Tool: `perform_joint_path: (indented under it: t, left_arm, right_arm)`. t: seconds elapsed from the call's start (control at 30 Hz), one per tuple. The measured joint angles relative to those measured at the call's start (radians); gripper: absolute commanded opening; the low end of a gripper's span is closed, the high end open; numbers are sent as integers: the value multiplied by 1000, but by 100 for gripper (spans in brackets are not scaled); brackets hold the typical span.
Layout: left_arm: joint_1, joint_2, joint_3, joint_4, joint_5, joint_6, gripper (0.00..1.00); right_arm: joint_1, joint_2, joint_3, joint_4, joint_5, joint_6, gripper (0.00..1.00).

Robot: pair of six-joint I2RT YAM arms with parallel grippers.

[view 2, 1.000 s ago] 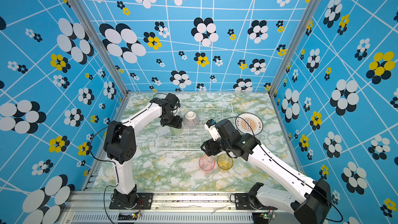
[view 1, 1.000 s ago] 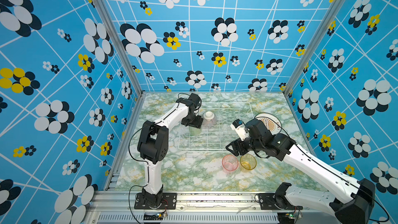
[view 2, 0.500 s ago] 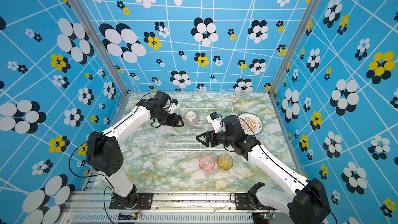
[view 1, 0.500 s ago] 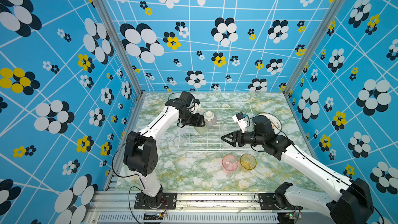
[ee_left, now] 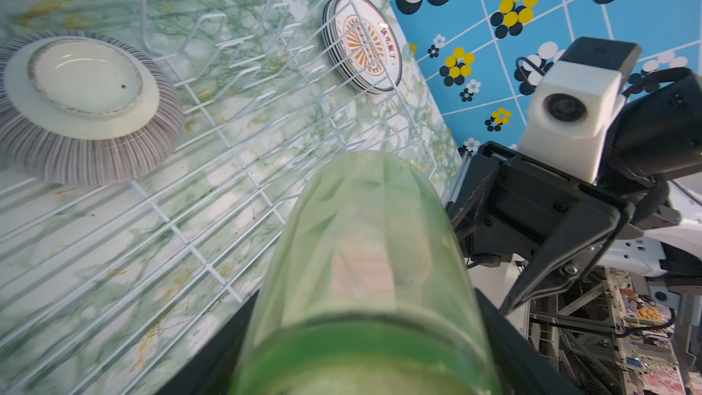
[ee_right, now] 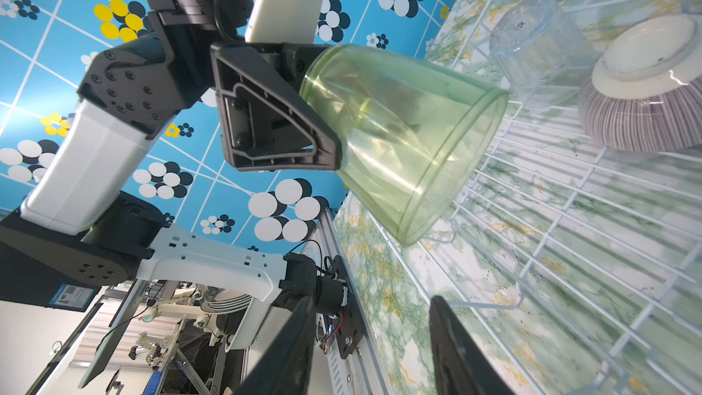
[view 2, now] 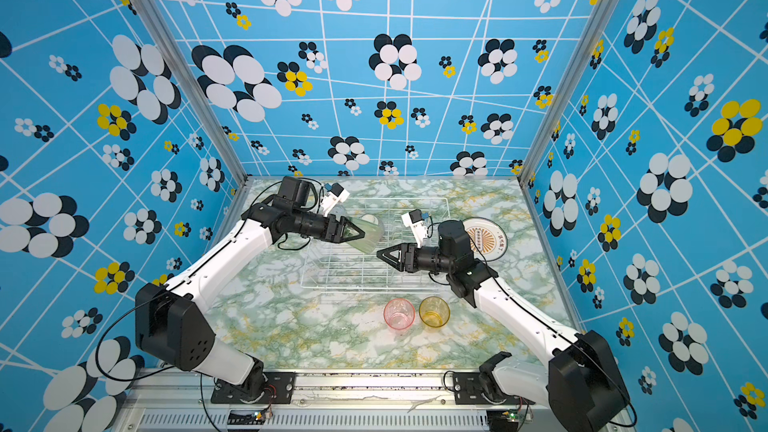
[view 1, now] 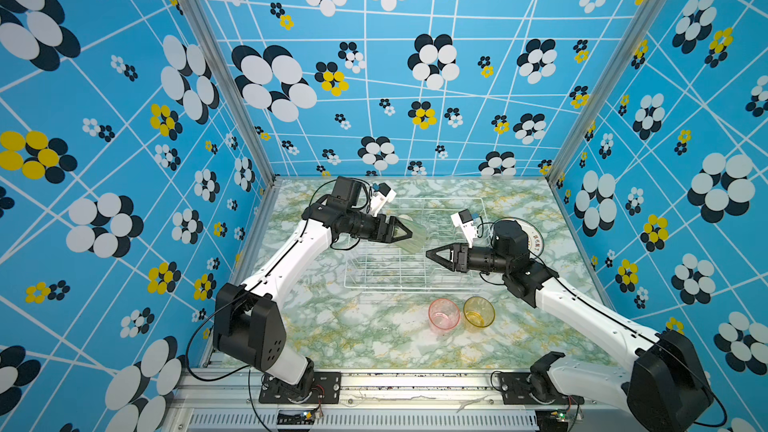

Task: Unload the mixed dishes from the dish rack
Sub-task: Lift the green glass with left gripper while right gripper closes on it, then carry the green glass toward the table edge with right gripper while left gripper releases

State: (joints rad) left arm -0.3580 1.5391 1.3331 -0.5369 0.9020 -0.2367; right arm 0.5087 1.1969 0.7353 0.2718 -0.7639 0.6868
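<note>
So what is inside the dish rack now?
Inside the dish rack stand an overturned ribbed bowl and an overturned clear tumbler beside it. The left gripper holds the green tumbler above the rack. Whatever is under the bowl is covered.

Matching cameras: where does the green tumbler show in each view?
Top view: green tumbler mid-picture, over the dish rack.
Top view: green tumbler likewise mid-picture.
Left wrist: green tumbler foreground, near the lens.
Right wrist: green tumbler mid-picture, side-on.
Shared landmark: the dish rack.

The left claw (ee_left: 361, 340) grips the green tumbler (ee_left: 366, 237) above the dish rack (ee_left: 183, 239); ribbed bowl (ee_left: 85, 108) upturned inside.
</note>
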Motion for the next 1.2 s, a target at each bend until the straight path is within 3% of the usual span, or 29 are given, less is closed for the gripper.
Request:
perform_joint_path:
  t: [0.3,0.93,1.2]
  left_arm:
    - [0,-5,-95,210,146,-140,68]
    - [-49,-33,-182,592,253,-394,68]
    - [-57,-32,-182,628,270,-430,69]
  right_arm:
    - [-2,-1,-5,117,-14,32,46]
    - [-2,61,3,363,-43,148,29]
    - [-2,65,23,400,-79,163,9]
